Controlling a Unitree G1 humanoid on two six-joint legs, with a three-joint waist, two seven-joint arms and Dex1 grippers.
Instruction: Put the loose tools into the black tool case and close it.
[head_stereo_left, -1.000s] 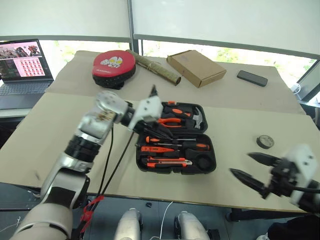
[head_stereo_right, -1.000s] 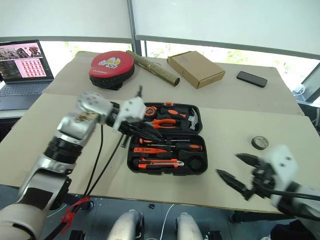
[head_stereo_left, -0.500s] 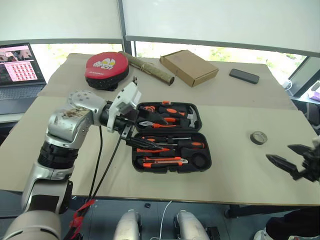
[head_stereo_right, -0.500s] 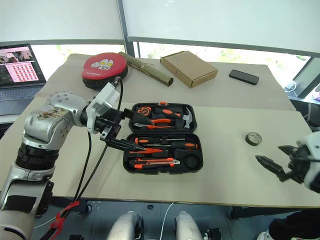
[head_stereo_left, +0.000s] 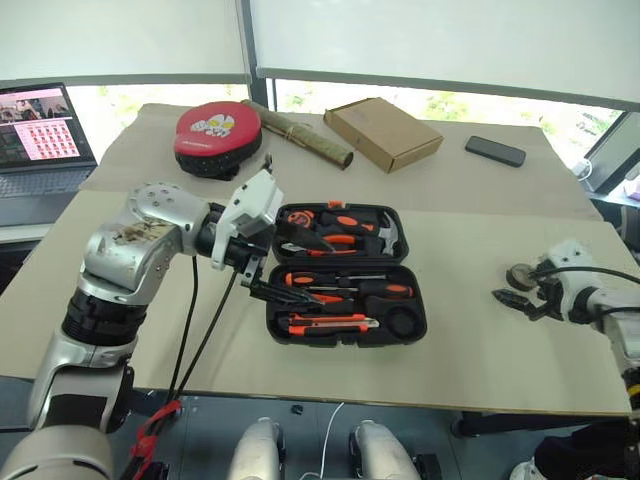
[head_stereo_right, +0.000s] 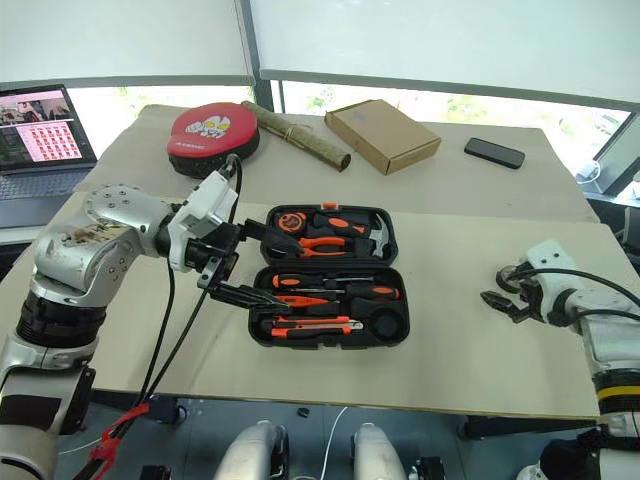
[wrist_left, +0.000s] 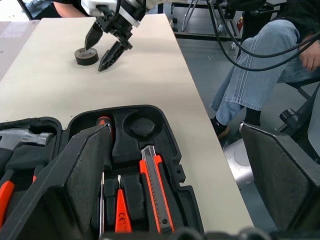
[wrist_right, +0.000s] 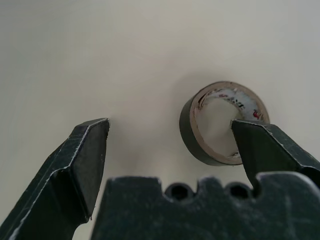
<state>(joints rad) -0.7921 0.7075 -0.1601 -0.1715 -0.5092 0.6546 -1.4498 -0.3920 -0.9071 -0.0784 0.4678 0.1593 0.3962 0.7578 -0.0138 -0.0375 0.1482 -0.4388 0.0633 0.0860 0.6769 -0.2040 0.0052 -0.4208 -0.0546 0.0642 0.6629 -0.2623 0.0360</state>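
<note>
Tape roll (wrist_right: 222, 122) is the one loose tool left out, lying on the counter (head_stereo_left: 470, 250) right at the right claw (head_stereo_right: 503, 291), whose spread fingers straddle it, not pinching yet. Left claw (head_stereo_left: 268, 262), spread and empty, hovers over the open tool case (head_stereo_left: 345, 272), which holds two screwdrivers, one tester, one knife. Closing's still left.

Head stereo overhead; wrist close-ups.

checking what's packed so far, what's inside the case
The open case holds pliers, a hammer, screwdrivers and a knife. Its round slot is bare; the tape lies on the table by the right gripper. The left gripper covers the case's left edge.
</note>
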